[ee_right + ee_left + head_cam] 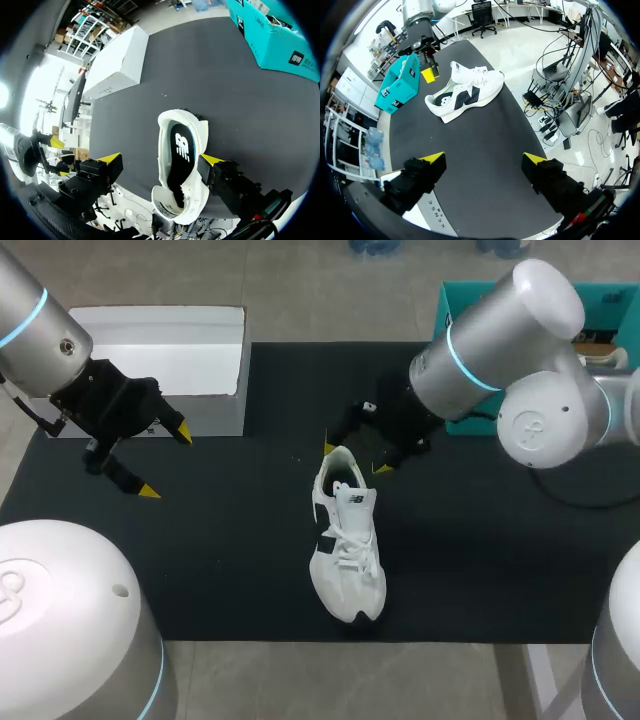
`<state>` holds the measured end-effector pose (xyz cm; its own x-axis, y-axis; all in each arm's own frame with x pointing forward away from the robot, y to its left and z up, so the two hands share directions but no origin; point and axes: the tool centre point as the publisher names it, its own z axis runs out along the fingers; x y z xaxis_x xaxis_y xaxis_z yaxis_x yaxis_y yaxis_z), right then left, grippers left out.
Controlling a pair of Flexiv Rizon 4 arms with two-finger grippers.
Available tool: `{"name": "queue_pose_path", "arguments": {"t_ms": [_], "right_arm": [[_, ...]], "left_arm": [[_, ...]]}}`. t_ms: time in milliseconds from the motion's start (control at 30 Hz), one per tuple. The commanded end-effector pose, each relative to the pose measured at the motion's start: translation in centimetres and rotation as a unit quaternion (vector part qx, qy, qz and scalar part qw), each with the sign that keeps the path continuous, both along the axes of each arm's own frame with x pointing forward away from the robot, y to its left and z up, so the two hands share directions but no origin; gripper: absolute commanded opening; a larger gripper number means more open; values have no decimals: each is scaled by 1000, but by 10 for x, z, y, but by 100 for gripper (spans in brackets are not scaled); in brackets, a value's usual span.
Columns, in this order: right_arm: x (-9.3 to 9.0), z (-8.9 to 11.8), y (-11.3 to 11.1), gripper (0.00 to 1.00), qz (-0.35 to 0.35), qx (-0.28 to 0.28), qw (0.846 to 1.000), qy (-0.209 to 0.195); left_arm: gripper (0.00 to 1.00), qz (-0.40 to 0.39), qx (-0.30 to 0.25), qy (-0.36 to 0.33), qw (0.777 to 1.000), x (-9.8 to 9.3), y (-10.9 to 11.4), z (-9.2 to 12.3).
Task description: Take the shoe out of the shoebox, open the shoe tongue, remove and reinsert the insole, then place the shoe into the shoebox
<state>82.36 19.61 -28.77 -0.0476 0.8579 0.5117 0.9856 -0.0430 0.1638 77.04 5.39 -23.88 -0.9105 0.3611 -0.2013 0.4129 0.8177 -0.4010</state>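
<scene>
L end effector (165, 462) spread; R end effector (355, 458) spread astride shoe (347, 540); teal box (456, 302) half-hidden.

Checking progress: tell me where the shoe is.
Head view: the shoe lies mid-table on the black mat, heel at the right claw, right of the white box.

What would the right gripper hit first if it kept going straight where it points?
Probably the shoe: its heel end lies right ahead of the open right gripper, though depth is unclear.

Shoe (346, 540) upright; right end effector (355, 459) over heel
</scene>
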Motion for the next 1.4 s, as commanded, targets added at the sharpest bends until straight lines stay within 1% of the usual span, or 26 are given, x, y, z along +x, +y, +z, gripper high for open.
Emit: {"name": "queue_pose_path", "arguments": {"t_ms": [33, 133, 167, 233, 300, 333, 367, 400, 433, 467, 633, 800, 900, 1033, 1167, 1233, 1400], "right_arm": [[0, 3, 4, 100, -20, -114, 993, 4], [0, 3, 4, 100, -20, -114, 993, 4], [2, 6, 5, 100, -20, -146, 989, 9], [7, 8, 8, 100, -24, -195, 980, 40], [11, 7, 11, 100, -25, -237, 970, 58], [13, 6, 12, 100, -26, -253, 965, 64], [13, 5, 13, 100, -26, -256, 964, 63], [15, 3, 14, 42, -26, -262, 962, 75], [16, 1, 14, 27, -27, -264, 961, 79], [18, -2, 14, 0, -29, -266, 960, 81], [24, -8, 14, 0, -25, -294, 950, 103], [26, -20, 14, 0, -25, -293, 950, 107], [25, -26, 14, 0, -26, -290, 950, 111], [19, -28, 11, 0, -33, -281, 953, 111], [15, -31, 8, 0, -39, -269, 957, 101], [14, -37, 8, 0, -39, -259, 960, 100], [16, -57, 11, 0, -36, -252, 961, 104]], "left_arm": [[100, 0, 1, 0, 1000, 0, 0, 1], [100, 0, 1, 0, 1000, 0, 0, 1], [100, 0, 1, 0, 1000, 0, 0, 1], [100, 0, 1, 0, 1000, 0, 0, 1], [100, 0, 1, 0, 1000, 0, 0, 1], [100, 0, 1, 0, 1000, 0, 0, 1], [100, 0, 1, 0, 1000, 0, 0, 1], [100, 0, 1, 0, 1000, 0, 0, 1], [100, 0, 1, 0, 1000, 0, 0, 1], [100, 0, 1, 0, 1000, 0, 0, 1], [100, 0, 1, 0, 1000, 0, 0, 1], [100, 0, 1, 0, 1000, 0, 0, 1], [100, 0, 1, 0, 1000, 0, 0, 1], [100, 0, 1, 0, 1000, 0, 0, 1], [100, 0, 1, 0, 1000, 0, 0, 1], [100, 0, 1, 0, 1000, 0, 0, 1], [100, 0, 1, 0, 1000, 0, 0, 1]]}}
